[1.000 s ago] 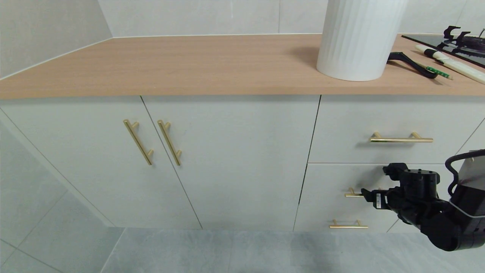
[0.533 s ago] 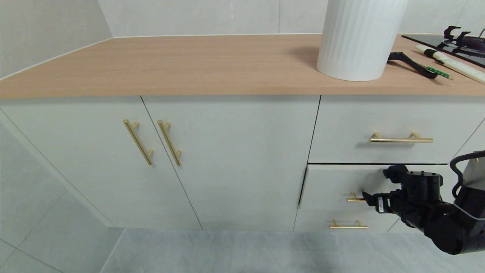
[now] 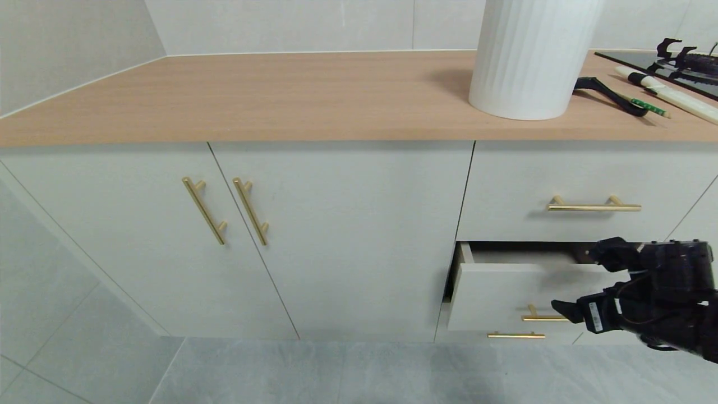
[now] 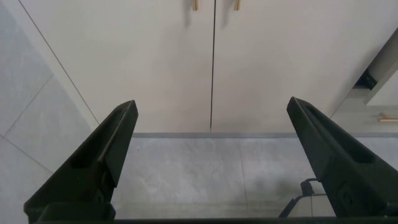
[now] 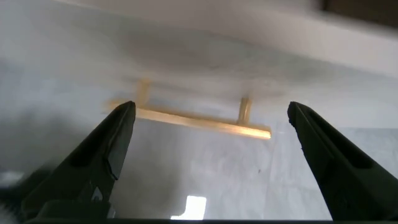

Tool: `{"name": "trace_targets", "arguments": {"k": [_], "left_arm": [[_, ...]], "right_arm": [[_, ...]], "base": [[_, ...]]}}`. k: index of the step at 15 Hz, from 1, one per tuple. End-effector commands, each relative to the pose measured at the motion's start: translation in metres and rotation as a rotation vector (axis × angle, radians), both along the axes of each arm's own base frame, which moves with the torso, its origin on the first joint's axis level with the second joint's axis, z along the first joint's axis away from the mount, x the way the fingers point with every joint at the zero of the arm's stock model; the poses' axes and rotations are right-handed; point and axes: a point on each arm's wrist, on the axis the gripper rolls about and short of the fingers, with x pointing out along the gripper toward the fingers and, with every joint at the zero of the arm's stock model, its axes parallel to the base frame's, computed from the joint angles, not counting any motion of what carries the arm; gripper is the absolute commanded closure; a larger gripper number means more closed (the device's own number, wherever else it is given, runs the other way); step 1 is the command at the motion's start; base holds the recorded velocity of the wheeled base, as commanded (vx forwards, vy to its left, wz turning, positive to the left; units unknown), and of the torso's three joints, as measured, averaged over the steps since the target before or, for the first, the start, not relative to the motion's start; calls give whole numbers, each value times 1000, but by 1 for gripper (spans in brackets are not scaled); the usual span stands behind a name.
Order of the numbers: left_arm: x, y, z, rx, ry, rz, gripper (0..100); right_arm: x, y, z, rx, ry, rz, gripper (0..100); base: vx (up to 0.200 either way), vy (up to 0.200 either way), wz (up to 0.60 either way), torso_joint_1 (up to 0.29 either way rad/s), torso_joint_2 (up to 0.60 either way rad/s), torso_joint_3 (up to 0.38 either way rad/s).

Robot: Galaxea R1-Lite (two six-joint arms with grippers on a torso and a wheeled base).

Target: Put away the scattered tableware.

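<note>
Scattered tableware lies on the wooden counter [image 3: 280, 95] at the far right: a black-handled utensil [image 3: 611, 94], a thin green stick [image 3: 650, 106] and a long white piece [image 3: 681, 98]. Below it, the middle drawer [image 3: 505, 294] stands partly pulled out, dark inside. My right gripper [image 3: 580, 280] is at the drawer's gold handle [image 3: 544, 318], with the fingers spread wide; the handle [image 5: 199, 121] lies just ahead of my right gripper [image 5: 210, 111]. My left gripper [image 4: 211, 104] hangs open over the floor, facing the cabinet doors.
A tall white ribbed container [image 3: 533, 56] stands on the counter beside the utensils. A black hob [image 3: 684, 62] is at the far right. Two cabinet doors with gold handles [image 3: 249, 210] are to the left of the drawers; top drawer [image 3: 589, 191] and bottom drawer are closed.
The middle drawer has slid out from closed to partly open. My right gripper has drawn back toward me, together with the handle.
</note>
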Motion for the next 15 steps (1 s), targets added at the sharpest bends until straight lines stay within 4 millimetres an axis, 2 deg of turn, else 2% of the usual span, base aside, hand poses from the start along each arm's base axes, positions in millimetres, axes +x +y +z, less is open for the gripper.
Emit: {"name": "trace_targets", "arguments": {"k": [1,3,5,11,15], "left_arm": [[0,0,0,0,0,0,0],[0,0,0,0,1,0,0],[0,0,0,0,0,0,0],[0,0,0,0,1,0,0],[0,0,0,1,1,0,0]], "right_arm": [[-39,7,76,47,-180,56,0],[-36,7,84,107,-205,26,0],[-28,9,82,139,-217,10,0],[21,14,35,134,-192,-97,0],[35,15,15,132,-254,-116,0]], "base": [[0,0,0,0,0,0],[0,0,0,0,0,0],[0,0,0,0,0,0],[0,0,0,0,0,0],[0,0,0,0,0,0]]}}
